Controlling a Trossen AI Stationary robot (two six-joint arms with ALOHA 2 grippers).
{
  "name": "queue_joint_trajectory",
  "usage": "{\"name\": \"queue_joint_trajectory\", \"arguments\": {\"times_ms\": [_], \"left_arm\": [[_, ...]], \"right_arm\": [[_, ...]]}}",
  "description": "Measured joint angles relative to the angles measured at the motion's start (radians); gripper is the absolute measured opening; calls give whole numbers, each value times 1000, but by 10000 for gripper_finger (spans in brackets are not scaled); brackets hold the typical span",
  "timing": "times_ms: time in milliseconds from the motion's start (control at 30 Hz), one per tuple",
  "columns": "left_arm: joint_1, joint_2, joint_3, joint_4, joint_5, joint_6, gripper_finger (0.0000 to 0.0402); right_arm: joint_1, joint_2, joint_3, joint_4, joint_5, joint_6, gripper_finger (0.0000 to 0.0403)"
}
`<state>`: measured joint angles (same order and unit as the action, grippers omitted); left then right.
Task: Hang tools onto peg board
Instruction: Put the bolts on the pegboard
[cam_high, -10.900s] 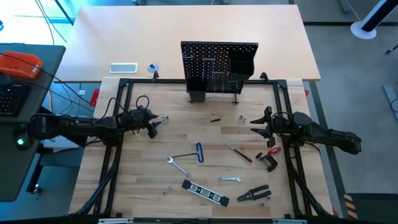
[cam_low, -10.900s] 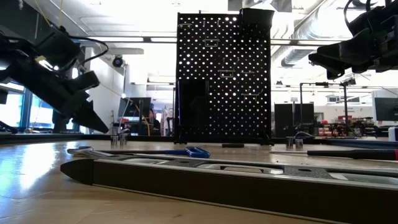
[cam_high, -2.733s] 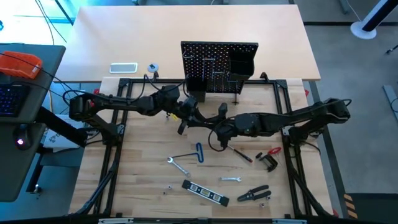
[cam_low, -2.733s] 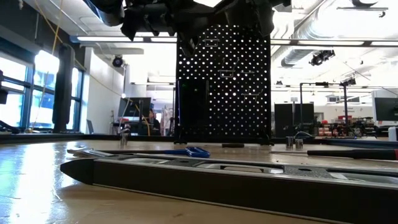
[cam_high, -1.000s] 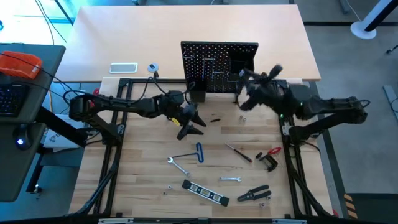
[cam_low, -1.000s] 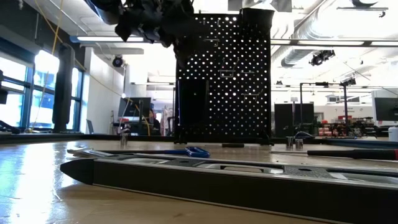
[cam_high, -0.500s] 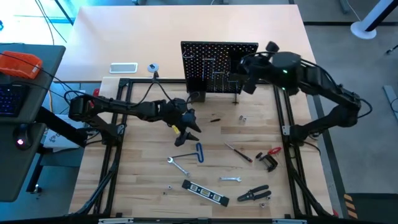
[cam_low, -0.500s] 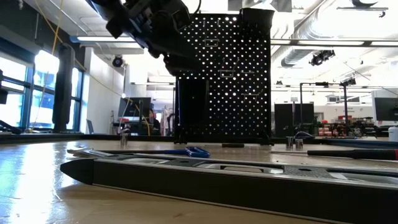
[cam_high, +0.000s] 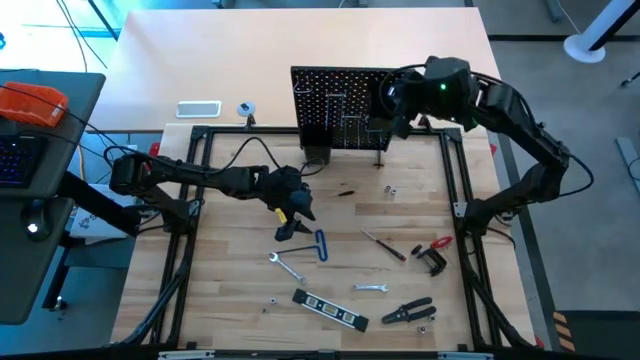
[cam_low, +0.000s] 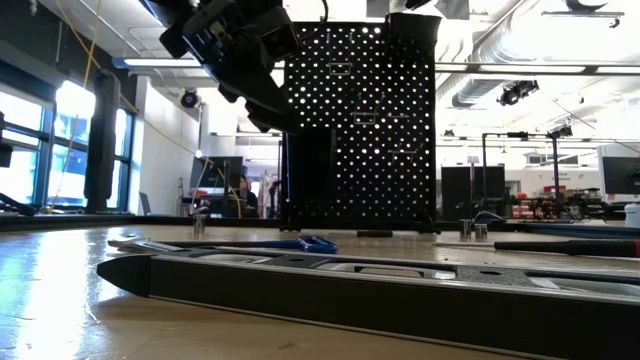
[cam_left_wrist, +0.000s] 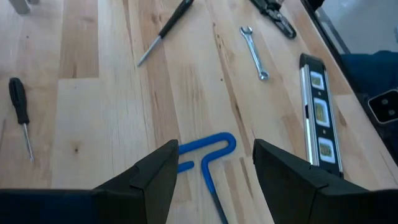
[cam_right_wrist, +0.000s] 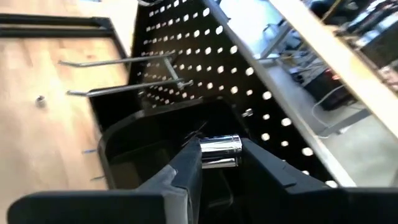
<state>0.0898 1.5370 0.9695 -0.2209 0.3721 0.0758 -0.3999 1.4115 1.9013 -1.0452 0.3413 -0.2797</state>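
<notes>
Chrome socket (cam_right_wrist: 220, 152), no legible markings.

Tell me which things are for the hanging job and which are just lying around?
For the job: peg board, blue bent key, black level, pliers, red clamp, wrenches, chrome socket.
Just lying about: white tray, tape roll.

Right gripper (cam_right_wrist: 219, 163) pinching chrome socket (cam_right_wrist: 220, 152) above black bin (cam_right_wrist: 134, 146).
</notes>
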Motion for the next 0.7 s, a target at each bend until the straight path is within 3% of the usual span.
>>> {"name": "queue_joint_trajectory", "arguments": {"times_ms": [167, 500, 700], "left_arm": [[0, 0, 0, -1, 0, 6, 202], [0, 0, 0, -2, -1, 7, 202], [0, 0, 0, -4, -2, 8, 202]], "right_arm": [[-13, 4, -1, -13, -12, 10, 101], [-13, 3, -1, -11, -12, 9, 186], [0, -15, -2, 5, -12, -16, 201]]}}
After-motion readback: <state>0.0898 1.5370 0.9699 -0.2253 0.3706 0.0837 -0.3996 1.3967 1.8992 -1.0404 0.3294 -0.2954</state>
